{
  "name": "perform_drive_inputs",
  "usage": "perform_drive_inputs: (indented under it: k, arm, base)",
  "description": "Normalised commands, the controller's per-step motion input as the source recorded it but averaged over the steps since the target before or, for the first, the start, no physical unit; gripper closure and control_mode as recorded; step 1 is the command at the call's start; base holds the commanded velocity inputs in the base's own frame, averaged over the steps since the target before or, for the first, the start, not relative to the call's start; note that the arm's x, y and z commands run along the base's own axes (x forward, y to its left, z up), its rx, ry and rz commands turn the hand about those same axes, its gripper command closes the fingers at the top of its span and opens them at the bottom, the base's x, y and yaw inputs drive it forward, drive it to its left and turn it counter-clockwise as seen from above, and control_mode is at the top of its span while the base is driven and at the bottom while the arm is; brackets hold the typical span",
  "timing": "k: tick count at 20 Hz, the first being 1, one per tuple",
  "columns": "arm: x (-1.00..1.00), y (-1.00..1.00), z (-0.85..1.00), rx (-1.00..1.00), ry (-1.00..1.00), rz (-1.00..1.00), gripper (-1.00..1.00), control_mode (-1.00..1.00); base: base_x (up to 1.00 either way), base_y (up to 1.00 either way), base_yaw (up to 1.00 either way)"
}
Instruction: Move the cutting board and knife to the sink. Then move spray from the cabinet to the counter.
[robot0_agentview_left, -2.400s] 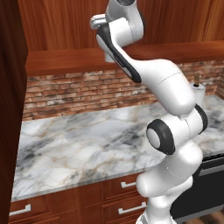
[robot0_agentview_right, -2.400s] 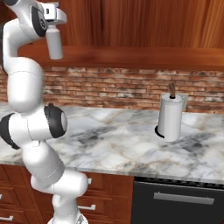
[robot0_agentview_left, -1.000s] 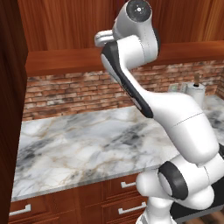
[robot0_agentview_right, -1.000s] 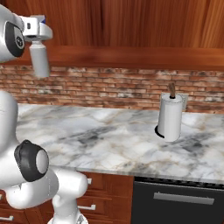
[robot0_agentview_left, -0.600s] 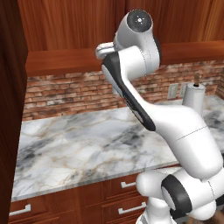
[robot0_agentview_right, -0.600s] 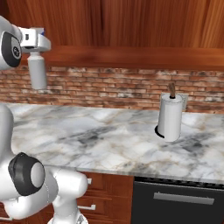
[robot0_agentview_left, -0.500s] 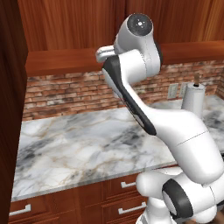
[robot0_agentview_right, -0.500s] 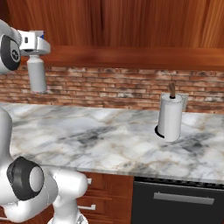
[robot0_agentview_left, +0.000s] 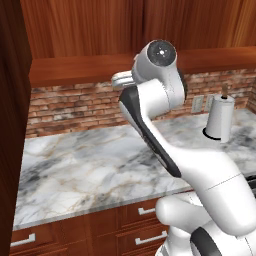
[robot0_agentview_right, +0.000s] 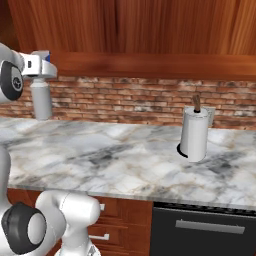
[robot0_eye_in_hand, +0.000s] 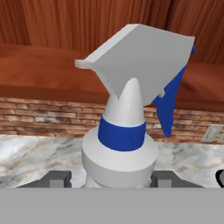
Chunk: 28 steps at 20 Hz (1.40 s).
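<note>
Holding: the gripper (robot0_eye_in_hand: 118, 180) is closed partway around the body of the spray (robot0_eye_in_hand: 127, 113); one dark fingertip shows on each side of the bottle, pressed against it.
Spray, position: carried in the air, upright, nozzle head on top with the blue collar and blue trigger visible in the hand view. In the right base view the spray (robot0_agentview_right: 42, 95) hangs under the hand at the far left, above the counter (robot0_agentview_right: 125, 160) and in front of the brick backsplash (robot0_agentview_right: 125, 100). It is not touching the counter.
Arm: reaches up and over to the left side of the counter; in the left base view its upper joints stand before the backsplash and the wooden cabinets (robot0_agentview_left: 100, 25).
Counter, contents: a paper-towel roll (robot0_agentview_right: 194, 132) on its stand at the right, well apart from the spray. The marble below the spray looks bare.
Cutting board and knife: neither lies on the visible counter; judged moved already, but the sink cannot be checked from here.
Progress: late in the task. The spray is out of the cabinet and gripped.
Remaining: lower the spray onto the counter, set it upright, open the gripper, withdraw.
Risk: a tall, slim bottle could tip if released before its base sits flat.
</note>
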Motion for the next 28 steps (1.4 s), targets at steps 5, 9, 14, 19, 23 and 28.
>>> perform_drive_inputs:
  k: [5, 9, 14, 19, 23, 28]
  arm:
    - [0.04, 0.0, -0.21, 0.0, -0.05, 0.0, 1.0, -1.0]
    - [0.08, -0.03, -0.27, 0.0, -0.01, 0.0, 1.0, -1.0]
    - [0.0, 0.0, -0.37, 0.0, 0.0, 0.0, 1.0, -1.0]
    - [-0.06, 0.0, -0.46, 0.0, 0.0, 0.0, 1.0, -1.0]
    - [-0.13, -0.01, -0.48, 0.0, 0.0, 0.0, 1.0, -1.0]
    - [0.0, -0.09, -0.41, 0.0, 0.0, 0.0, 1.0, -1.0]
  base:
    - [0.0, 0.0, 0.0]
    - [0.0, 0.0, 0.0]
    - [0.0, 0.0, 0.0]
    - [0.0, 0.0, 0.0]
    - [0.0, 0.0, 0.0]
    - [0.0, 0.0, 0.0]
